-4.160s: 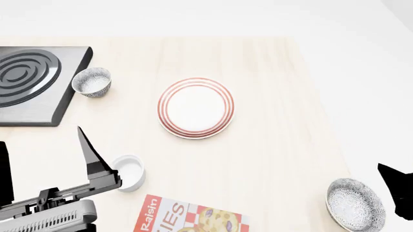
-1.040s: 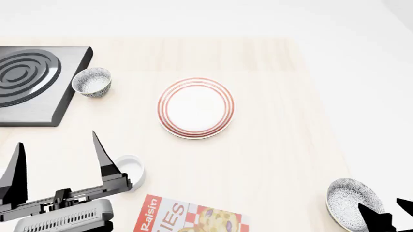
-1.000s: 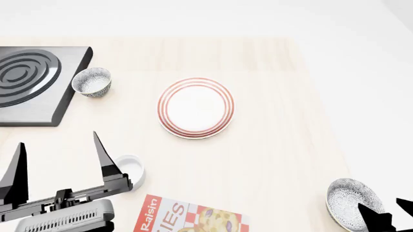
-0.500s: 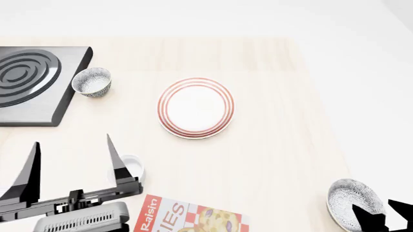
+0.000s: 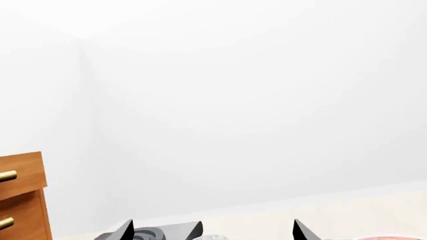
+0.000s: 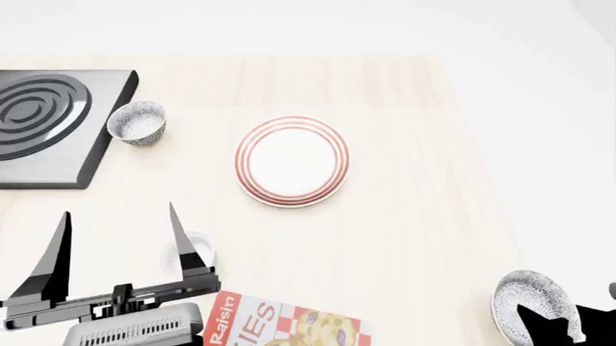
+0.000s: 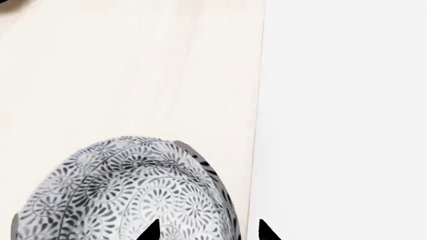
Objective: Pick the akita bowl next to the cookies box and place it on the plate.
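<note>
The akita bowl [image 6: 527, 299] sits at the table's near right corner, right of the cookies box [image 6: 279, 326]; in the right wrist view its swirl-patterned surface [image 7: 127, 190] fills the lower part. My right gripper [image 6: 563, 333] [image 7: 208, 231] is open. One fingertip [image 7: 150, 231] lies over the bowl and the other [image 7: 267, 231] is past its rim on the table-edge side. The plate [image 6: 291, 160] lies empty mid-table. My left gripper [image 6: 120, 213] [image 5: 212, 226] is open above the table's near left, holding nothing.
A black stove [image 6: 48, 122] [image 5: 167, 232] occupies the far left, with a look-alike patterned bowl [image 6: 135, 122] beside it. A small white cup [image 6: 200, 249] stands partly behind my left gripper's right finger. The table's right edge [image 7: 260, 100] runs close to the akita bowl. A wooden drawer unit [image 5: 20, 195] shows in the left wrist view.
My left gripper has slid right, its finger now covering part of the white cup. My right gripper has closed in over the akita bowl, which has shifted slightly.
</note>
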{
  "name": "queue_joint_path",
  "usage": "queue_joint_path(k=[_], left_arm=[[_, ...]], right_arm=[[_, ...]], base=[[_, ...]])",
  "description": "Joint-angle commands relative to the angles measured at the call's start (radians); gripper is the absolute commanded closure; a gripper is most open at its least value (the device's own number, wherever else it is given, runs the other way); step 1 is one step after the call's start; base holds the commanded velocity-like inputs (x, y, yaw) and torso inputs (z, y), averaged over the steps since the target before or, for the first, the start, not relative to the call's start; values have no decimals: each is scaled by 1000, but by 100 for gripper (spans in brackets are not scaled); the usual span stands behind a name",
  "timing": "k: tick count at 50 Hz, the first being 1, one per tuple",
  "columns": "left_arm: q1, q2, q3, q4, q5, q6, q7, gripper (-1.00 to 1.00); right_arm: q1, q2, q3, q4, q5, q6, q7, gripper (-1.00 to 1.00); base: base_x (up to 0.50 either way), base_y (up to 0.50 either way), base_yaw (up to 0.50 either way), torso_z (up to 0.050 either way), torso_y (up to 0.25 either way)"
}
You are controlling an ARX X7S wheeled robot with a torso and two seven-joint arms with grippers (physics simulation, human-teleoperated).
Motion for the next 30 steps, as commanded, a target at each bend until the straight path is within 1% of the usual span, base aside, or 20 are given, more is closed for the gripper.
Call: queue_joint_path(k=[1,9,13,15,17,18,21,22,24,26,27,29,30], left_arm=[[4,15,-8,0,18,3,22,-100],[3,11,-4,-2,16,2,23,-100],[0,11,0,-14,16,5,22,-100],[-1,11,2,-14,15,2,23,-100],[-1,11,3,-13,15,1,23,-100],[-1,11,4,-12,16,0,23,-100],[-1,10,6,-14,15,1,22,-100],[-1,10,6,-15,14,2,22,-100],[-3,10,7,-18,12,1,22,-100],[-5,10,7,-21,8,1,23,-100],[-6,10,8,-28,6,4,22,-100],[-6,9,8,-29,3,4,22,-100],[-6,9,8,-28,2,3,22,-100]], right_arm=[[-32,-29,-15,-4,-131,-58,-26,100],[-65,-18,4,-43,-198,-118,-16,100],[-70,-12,30,-71,-204,-122,-2,100],[-55,1,35,-84,-206,-103,24,100],[-33,5,34,-95,-238,-124,55,100],[-1,23,43,-118,-222,-92,85,100],[27,51,45,-170,-229,-92,105,100],[25,67,35,-191,-247,-103,103,100],[39,126,-25,-262,-353,-153,141,100],[97,166,-77,-292,-374,-162,160,100],[147,204,-146,-314,-419,-178,181,100],[251,238,-246,-343,-445,-170,209,100],[275,241,-261,-351,-433,-202,180,100]], base=[[0,0,0,0,-16],[0,0,0,-2,-1],[0,0,0,0,0],[0,0,0,0,-5],[0,0,0,0,0],[0,0,0,0,0],[0,0,0,0,0],[0,0,0,0,0],[0,0,0,0,0],[0,0,0,0,0],[0,0,0,0,0],[0,0,0,0,0],[0,0,0,0,0]])
